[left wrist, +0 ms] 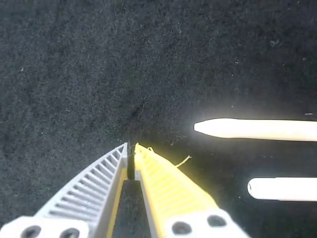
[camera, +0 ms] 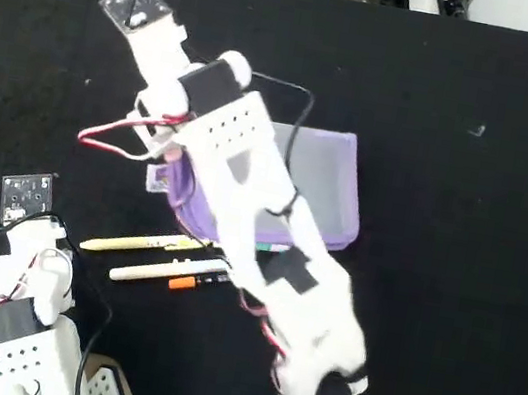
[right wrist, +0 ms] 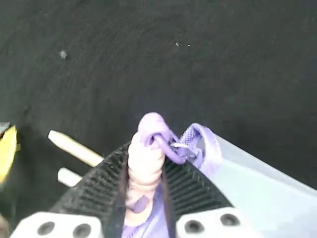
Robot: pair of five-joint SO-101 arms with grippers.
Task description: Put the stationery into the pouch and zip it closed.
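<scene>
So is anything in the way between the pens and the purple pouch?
Nothing visible lies on the table between pens and pouch, but the right arm stretches over that edge, right gripper shut on the zipper pull.

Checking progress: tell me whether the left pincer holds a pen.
No, the left pincer is shut on nothing, and the pens lie on the table beside it.

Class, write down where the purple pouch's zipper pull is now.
The lilac zipper pull cord is pinched in the right tool, at the left end of the purple fabric pouch in the high view.
</scene>
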